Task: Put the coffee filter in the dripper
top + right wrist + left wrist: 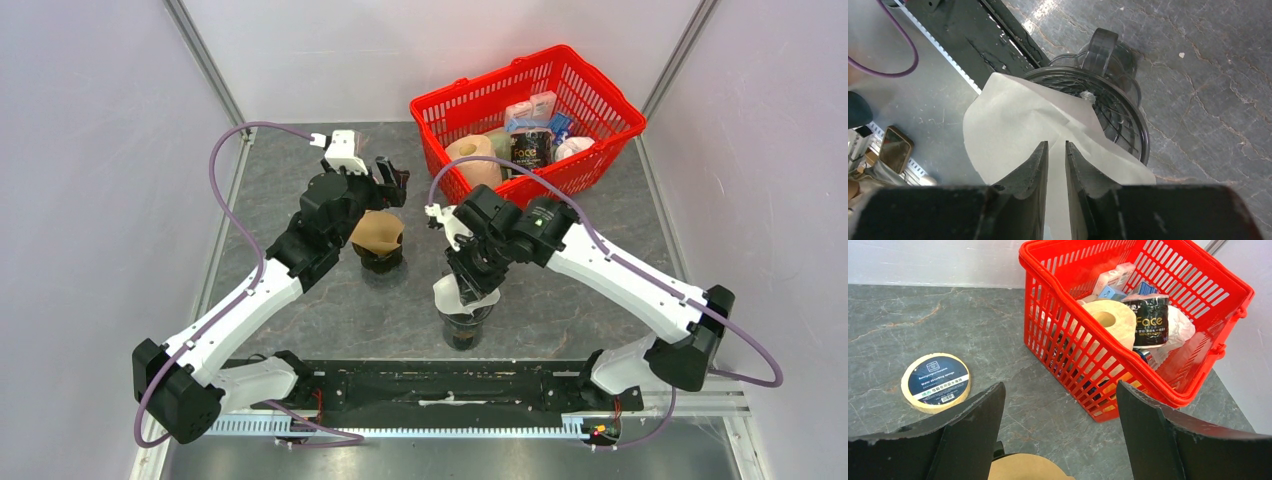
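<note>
A white coffee filter (1013,120) leans over the near rim of a dark see-through dripper (1120,107) standing near the table's front (466,328). My right gripper (1056,145) is directly above it, jaws drawn close with nothing pinched between them. A second dripper (380,260) further left holds a brown filter (377,231). My left gripper (1060,390) hovers just behind that brown filter (1025,467), wide open, with nothing between its fingers.
A red basket (470,95) with toilet rolls and packets stands at the back right, seen close in the left wrist view (1088,305). A flat round sponge pack (936,381) lies on the grey table. A black rail (430,385) runs along the near edge.
</note>
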You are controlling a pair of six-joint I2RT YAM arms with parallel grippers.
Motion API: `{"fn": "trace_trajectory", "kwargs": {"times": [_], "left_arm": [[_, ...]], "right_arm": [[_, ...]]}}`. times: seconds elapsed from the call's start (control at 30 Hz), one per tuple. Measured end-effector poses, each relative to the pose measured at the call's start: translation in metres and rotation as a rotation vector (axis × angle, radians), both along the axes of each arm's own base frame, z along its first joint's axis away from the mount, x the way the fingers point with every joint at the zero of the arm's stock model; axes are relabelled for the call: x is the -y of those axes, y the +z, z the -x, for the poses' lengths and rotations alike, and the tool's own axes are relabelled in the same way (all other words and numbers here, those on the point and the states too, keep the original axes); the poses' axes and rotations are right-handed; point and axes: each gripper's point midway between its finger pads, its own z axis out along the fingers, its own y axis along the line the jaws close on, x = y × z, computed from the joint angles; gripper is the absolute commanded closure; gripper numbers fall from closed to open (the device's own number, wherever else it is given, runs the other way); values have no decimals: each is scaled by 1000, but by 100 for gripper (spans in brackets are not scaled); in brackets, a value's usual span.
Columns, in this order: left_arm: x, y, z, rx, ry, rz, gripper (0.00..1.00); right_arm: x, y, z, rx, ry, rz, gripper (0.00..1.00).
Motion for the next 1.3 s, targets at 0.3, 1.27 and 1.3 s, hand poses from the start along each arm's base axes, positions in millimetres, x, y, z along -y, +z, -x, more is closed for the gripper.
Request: {"fn": "trace_trajectory", "kwargs": {"times": [0.3, 1.27, 1.3], "left_arm": [[-3, -2, -1, -3, 20, -5, 12], [-10, -4, -3, -7, 55, -13, 12], [-10, -4, -3, -7, 57, -13, 12]], "right_arm": [[4, -26, -4, -7, -4, 93, 74], [5, -41, -3, 32, 51, 149, 58], [5, -41, -3, 33, 51, 150, 60]]}}
